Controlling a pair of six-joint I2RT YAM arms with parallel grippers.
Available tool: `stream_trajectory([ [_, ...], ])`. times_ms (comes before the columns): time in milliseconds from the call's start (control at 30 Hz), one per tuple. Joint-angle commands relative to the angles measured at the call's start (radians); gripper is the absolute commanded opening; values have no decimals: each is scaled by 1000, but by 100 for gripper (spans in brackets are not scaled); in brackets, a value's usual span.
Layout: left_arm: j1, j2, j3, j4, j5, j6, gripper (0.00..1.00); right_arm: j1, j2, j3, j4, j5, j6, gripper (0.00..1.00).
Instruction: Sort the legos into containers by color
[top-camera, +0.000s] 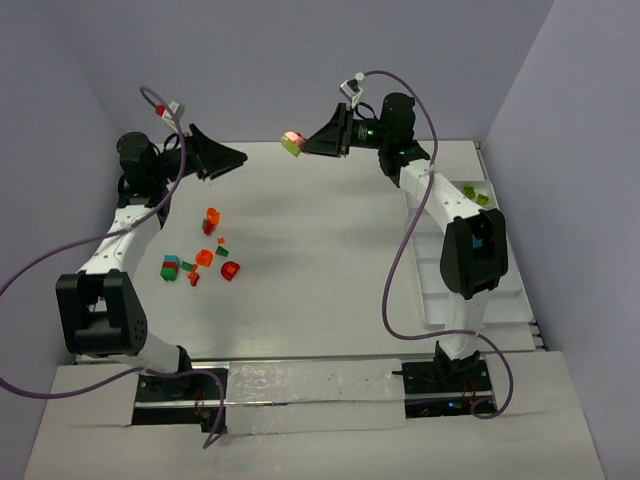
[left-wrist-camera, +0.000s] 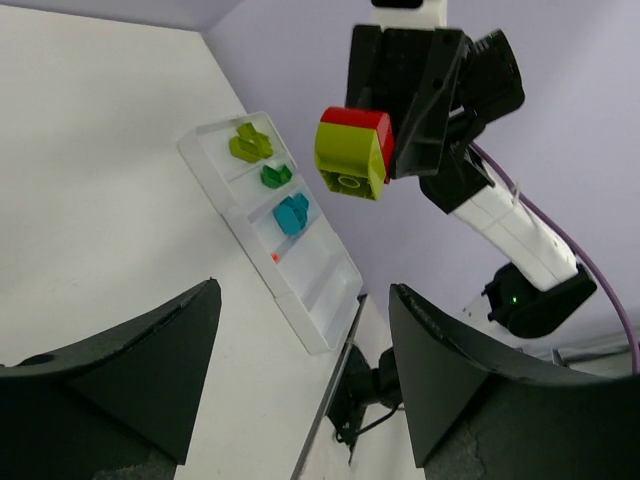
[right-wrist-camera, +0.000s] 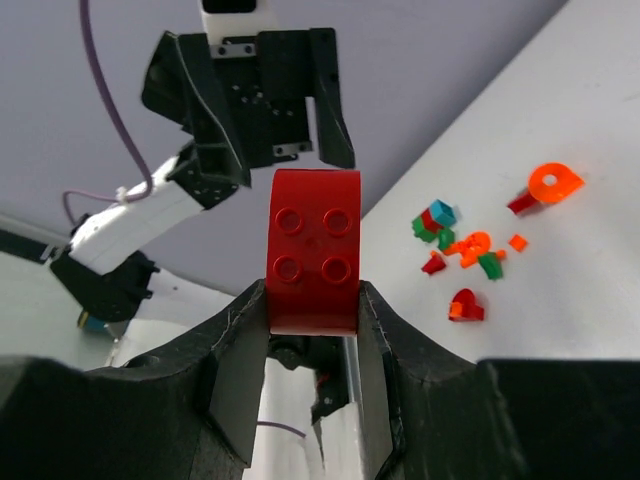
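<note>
Fingers of the right gripper pinch a red brick by its two smooth side walls, with four round studs facing the wrist camera. From the left wrist the red shows as a cap clicked onto a chunkier lime-green brick, so two colours make one block. It is held in the air, well apart from the tray, toward the table's far middle.

The left gripper stands opposite with its jaws spread and nothing between them. The block lies ahead of and above that gap, not touching it, and its seam runs roughly level across the view. In my judgement the left arm is the free one for a pull, and it would have to close on the lime half alone.

All the pieces are hard, glossy plastic. The white, thin-walled tray holds a lime piece, a dark green piece and a teal piece in neighbouring compartments. The loose legos lie on the matte table, far across from the tray.
</note>
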Motion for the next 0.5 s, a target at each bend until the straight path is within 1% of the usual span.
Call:
stream_trajectory([
  [0, -75, 11, 17, 206, 74, 2, 76, 18, -42, 1, 226, -80, 120, 0],
  [67, -97, 32, 21, 265, 79, -28, 76, 24, -43, 1, 242, -91, 128, 0],
  [167, -121, 79, 12, 466, 94, -159, 75, 37, -48, -2, 278, -111, 150, 0],
  [267, -129, 111, 23, 597, 102, -239, 74, 43, -57, -5, 264, -116, 135, 0],
  [467, -151, 141, 51, 632, 80, -260, 74, 49, -68, -10, 232, -114, 107, 0],
])
